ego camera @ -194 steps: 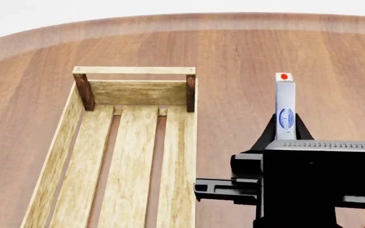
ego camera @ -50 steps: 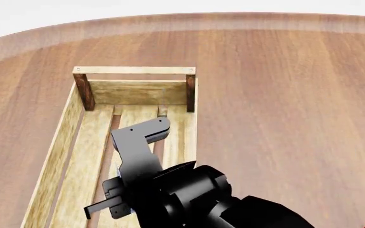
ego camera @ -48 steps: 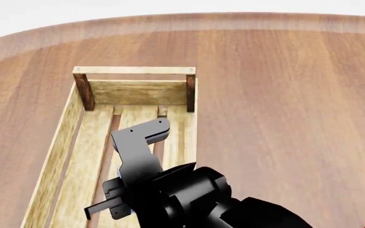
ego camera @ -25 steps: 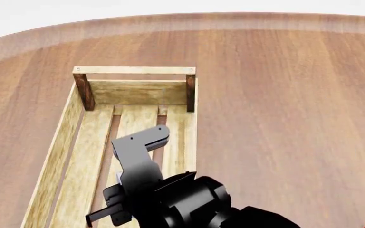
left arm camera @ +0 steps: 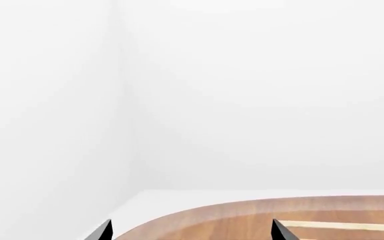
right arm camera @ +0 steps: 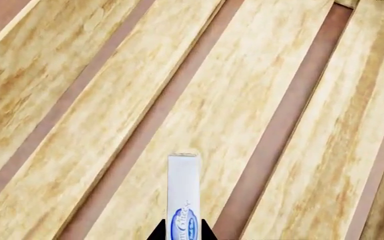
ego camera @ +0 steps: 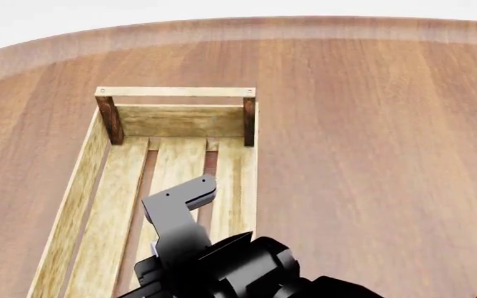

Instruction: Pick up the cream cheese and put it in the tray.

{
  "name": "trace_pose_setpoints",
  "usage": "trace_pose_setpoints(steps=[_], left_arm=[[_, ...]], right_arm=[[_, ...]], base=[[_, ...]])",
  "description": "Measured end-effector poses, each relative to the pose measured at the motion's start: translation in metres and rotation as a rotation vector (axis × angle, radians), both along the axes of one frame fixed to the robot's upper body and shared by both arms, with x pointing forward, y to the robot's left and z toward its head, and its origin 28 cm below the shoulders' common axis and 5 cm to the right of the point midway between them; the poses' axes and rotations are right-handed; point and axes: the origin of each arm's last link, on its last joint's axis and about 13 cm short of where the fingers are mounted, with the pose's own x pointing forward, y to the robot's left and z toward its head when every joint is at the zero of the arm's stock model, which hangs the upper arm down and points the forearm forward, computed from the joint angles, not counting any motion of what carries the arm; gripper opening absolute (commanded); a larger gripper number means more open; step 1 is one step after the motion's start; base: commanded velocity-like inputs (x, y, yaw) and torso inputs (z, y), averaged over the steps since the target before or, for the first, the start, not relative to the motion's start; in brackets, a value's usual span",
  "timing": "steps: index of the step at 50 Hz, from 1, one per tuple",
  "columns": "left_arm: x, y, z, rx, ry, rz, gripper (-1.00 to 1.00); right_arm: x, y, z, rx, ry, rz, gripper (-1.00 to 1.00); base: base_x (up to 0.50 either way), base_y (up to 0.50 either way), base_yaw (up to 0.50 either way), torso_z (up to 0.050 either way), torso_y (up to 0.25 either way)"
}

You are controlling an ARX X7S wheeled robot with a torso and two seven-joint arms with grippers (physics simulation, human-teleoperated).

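Cream cheese (right arm camera: 183, 200) sits pinched edge-on between the two dark fingertips of the right gripper (right arm camera: 182, 234) in the right wrist view, so the jaws are clamped on the box; narrow white side faces the camera, blue oval logo close to the fingertips, far end of the box poking out beyond them; box appears held above the tray floor, contact with the slats cannot be told; directly beyond the box lie the light-wood slats of the tray (right arm camera: 265, 110), with brownish gaps running between them; in the head view the right gripper (ego camera: 181, 202) is seen from behind as a dark flat plate over the tray's middle slats, inside its walls, and the box itself is mostly hidden by it, a small white part showing at its left edge; tray's far end wall, dark corner posts and top rail (ego camera: 176, 92) lie ahead of the gripper; wooden table (ego camera: 371, 136) surrounds the tray; left gripper (left arm camera: 188, 232) shows only two black tips spread well apart with nothing between them, table edge (left arm camera: 199, 212) and white background beyond.
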Motion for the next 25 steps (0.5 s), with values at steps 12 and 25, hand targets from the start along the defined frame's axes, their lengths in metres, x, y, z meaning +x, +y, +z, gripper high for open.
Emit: trace_pose_setpoints(steps=[12, 25], left_arm=[[0.0002, 0.0001, -0.0001, 0.001, 0.001, 0.0, 1.0], [0.0004, -0.0001, -0.0004, 0.001, 0.002, -0.001, 1.0]], right_arm=[[-0.0015, 0.0012, -0.0009, 0.001, -0.003, 0.046, -1.0], [-0.0021, 0.0017, -0.0013, 0.006, -0.001, 0.073, -1.0]], base=[[0.0, 0.0, 0.0, 0.0, 0.001], [0.0, 0.0, 0.0, 0.0, 0.0]])
